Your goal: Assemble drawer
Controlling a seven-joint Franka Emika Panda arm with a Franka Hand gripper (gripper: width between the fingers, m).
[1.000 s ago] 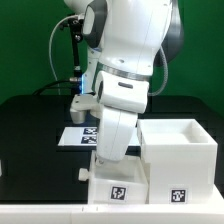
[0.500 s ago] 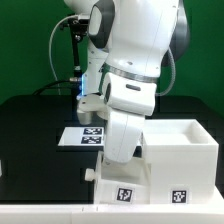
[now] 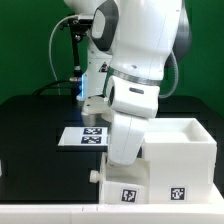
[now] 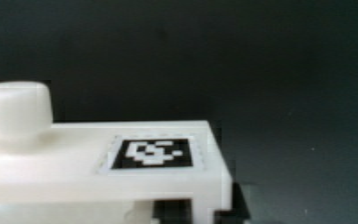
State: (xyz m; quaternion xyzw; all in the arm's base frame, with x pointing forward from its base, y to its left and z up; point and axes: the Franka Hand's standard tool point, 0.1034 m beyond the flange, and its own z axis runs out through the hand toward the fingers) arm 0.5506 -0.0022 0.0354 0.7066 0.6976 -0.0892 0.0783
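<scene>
- arm [image 3: 135, 70]: fills the middle of the exterior view, wrist end down over the tray.
- table [image 3: 30, 125]: black.
- casing [image 3: 185, 155]: at the table's near edge, toward the exterior view's right corner. Open side up, tagged face toward the near edge.
- tray [image 3: 110, 192]: near edge, just beside the casing on the exterior view's left. Tagged face toward the near edge; long axis hidden by the arm, can't tell.
- marker board [image 3: 85, 136]: flat, mid-table, behind the tray.
- knob [image 4: 16, 110]: white, round, sticking out from the tray's left side in the exterior view, beside a tag [image 4: 155, 152].
- gripper [image 4: 206, 208]: at the tray; only dark blurred bits visible, finger gap small.
</scene>
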